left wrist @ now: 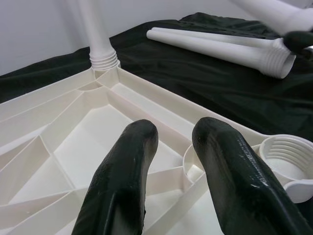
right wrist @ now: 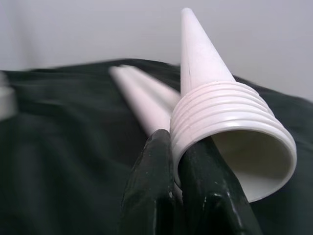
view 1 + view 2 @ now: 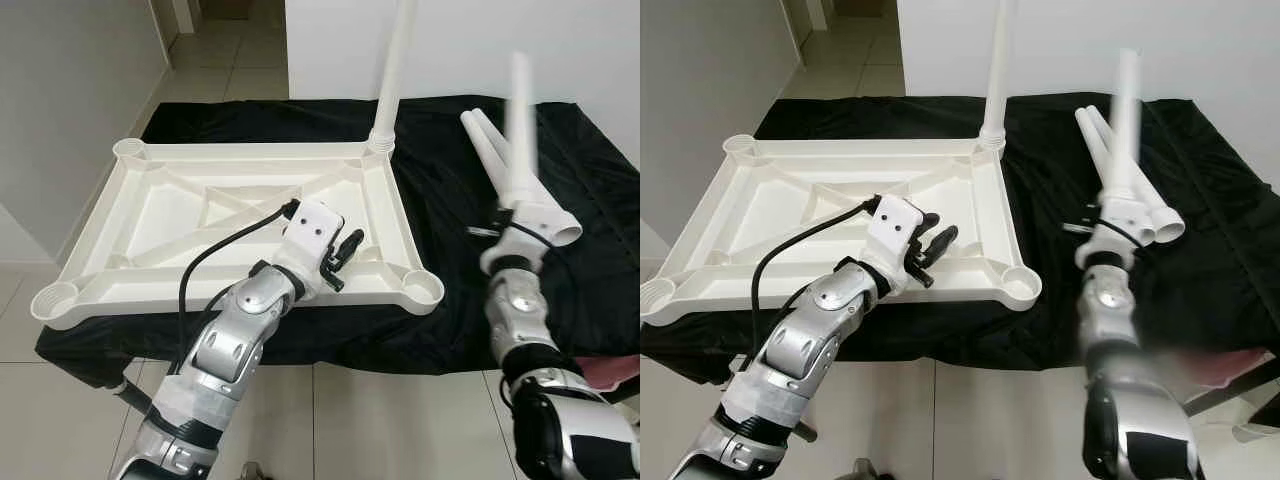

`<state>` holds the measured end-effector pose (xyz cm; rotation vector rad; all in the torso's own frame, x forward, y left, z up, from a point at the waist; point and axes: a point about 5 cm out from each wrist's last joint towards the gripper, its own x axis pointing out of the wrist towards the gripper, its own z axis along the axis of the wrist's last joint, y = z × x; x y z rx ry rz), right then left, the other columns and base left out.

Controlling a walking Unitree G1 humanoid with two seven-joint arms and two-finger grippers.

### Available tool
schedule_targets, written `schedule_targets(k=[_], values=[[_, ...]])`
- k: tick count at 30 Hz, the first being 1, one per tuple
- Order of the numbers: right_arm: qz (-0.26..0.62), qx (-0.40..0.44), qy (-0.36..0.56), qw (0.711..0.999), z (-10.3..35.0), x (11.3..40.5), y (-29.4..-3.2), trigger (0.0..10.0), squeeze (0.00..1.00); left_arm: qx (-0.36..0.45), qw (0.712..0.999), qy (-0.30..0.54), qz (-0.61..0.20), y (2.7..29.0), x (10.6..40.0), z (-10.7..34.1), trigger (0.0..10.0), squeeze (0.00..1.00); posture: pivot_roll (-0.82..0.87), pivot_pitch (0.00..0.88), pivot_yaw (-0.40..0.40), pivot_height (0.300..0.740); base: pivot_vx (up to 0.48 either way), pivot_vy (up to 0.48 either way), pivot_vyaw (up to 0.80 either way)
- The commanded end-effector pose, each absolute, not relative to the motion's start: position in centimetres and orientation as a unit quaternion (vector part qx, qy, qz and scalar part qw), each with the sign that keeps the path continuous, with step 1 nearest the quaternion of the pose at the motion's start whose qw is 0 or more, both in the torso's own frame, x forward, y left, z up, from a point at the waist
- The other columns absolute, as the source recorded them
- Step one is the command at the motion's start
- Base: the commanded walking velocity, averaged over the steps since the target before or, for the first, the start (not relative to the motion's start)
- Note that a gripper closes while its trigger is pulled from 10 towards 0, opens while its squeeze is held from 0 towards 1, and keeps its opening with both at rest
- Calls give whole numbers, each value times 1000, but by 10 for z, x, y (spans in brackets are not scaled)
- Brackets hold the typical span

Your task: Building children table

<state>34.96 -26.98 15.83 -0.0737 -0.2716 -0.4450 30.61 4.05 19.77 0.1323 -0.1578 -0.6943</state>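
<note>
White leg (image 2: pixel 210 88) pinched by right end effector (image 2: pixel 183 161); left end effector (image 1: pixel 171 161) slightly parted over tabletop (image 3: pixel 140 200).

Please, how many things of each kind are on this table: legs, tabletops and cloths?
Table legs: 4 (screwed-in leg, held leg in right gripper, two lying legs)
Tabletop: 1
Black cloth: 1
Total: 6
</note>
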Motion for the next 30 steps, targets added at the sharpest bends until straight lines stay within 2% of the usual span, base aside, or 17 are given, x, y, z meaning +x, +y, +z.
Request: schedule_targets(k=[1, 4, 11, 15, 17, 22, 30], values=[[-248, -41, -124, 960, 153, 343, -278, 10000, 0, 66, 926, -69, -366, 37, 304, 193, 10000, 0, -21, 56, 4, 740, 0, 0, 0], [-274, -46, -98, 956, 137, 328, -293, 10000, 0, 62, 925, -68, -369, 35, 303, 191, 10000, 0, -31, 55, 2, 740, 0, 0, 0], [-296, -76, -49, 951, 112, 307, -308, 10000, 0, 59, 923, -69, -373, 32, 303, 191, 10000, 0, -43, 49, 1, 740, 0, 0, 0], [-293, -80, -37, 952, 107, 304, -309, 10000, 0, 59, 923, -69, -374, 31, 303, 190, 10000, 0, -43, 49, 1, 740, 0, 0, 0], [-239, -78, -12, 968, 101, 309, -303, 10000, 0, 59, 922, -69, -376, 30, 303, 190, 10000, 0, -48, 42, 2, 740, 0, 0, 0], [-181, -87, 9, 980, 100, 313, -297, 10000, 0, 60, 922, -71, -377, 30, 304, 191, 10000, 0, -45, 35, 1, 740, 0, 0, 0], [-137, -118, 9, 983, 108, 320, -294, 10000, 0, 63, 922, -74, -374, 32, 305, 192, 10000, 0, -33, 39, -5, 740, 0, 0, 0]])
